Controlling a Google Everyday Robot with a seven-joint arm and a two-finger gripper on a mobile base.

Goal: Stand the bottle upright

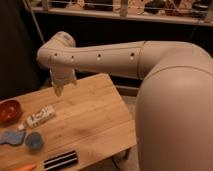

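Pale wooden plank table (pixel 95 117) in a dim room, dark wall behind. Lying flat just right of the round red bowl (pixel 9 111): small whitish bottle with dark label marks (pixel 41 116). Hanging farther right of that bowl, above and apart from the bottle: white tool (pixel 58 90), spread wide, holding nothing.

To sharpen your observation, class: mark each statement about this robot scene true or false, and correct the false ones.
1. The bottle lies on its side on the wooden table. True.
2. The pincer grips the bottle. False: it hangs open above the table's far side, apart from the bottle.
3. The red bowl sits just left of the bottle in the view. True.
4. The striped piece lies inside the red bowl. False: it lies by the table's near edge.
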